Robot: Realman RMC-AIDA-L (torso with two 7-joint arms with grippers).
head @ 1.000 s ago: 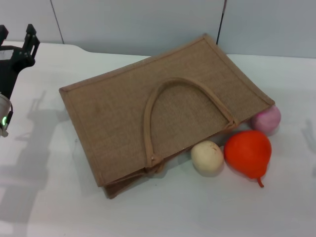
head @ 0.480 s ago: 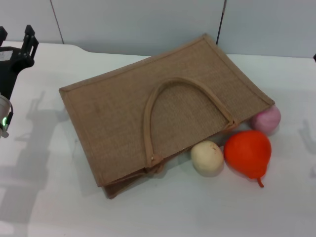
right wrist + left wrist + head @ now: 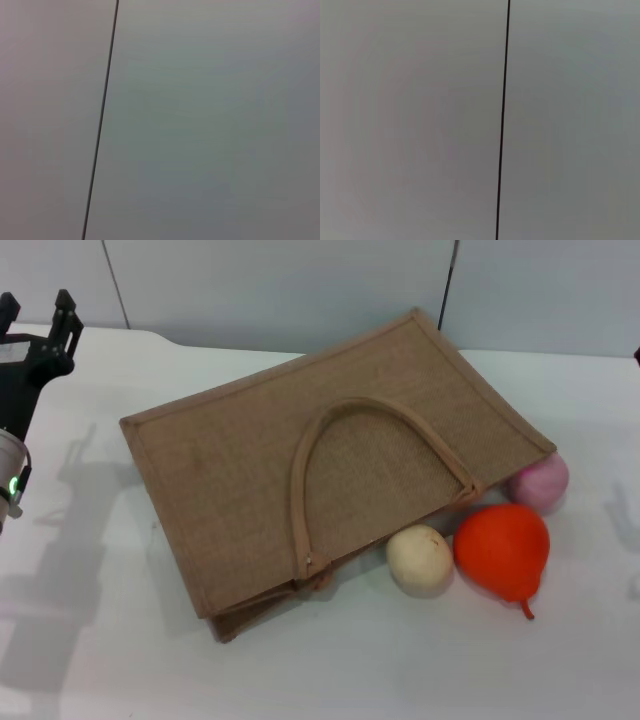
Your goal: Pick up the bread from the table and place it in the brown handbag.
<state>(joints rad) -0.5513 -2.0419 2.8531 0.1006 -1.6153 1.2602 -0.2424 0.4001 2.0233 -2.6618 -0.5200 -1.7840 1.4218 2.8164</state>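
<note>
The left tool (image 3: 38, 312) hangs above the far left of the white bench (image 3: 100, 660), its fingers parted around nothing. Well off to its right the brown handbag (image 3: 230, 470) lies flat. Past the bag sit a cream ball (image 3: 420, 559), an orange pear (image 3: 503, 549) and a pink ball (image 3: 540, 480). The cream ball looks like the bread.

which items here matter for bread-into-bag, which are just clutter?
Job:
- brown handbag, lying flat on the table
- left gripper, open, at the table's far left
- the bread: looks to be the cream ball

Lying about:
- orange pear, pink ball, both on the table along the bag's front edge, toward its right end
</note>
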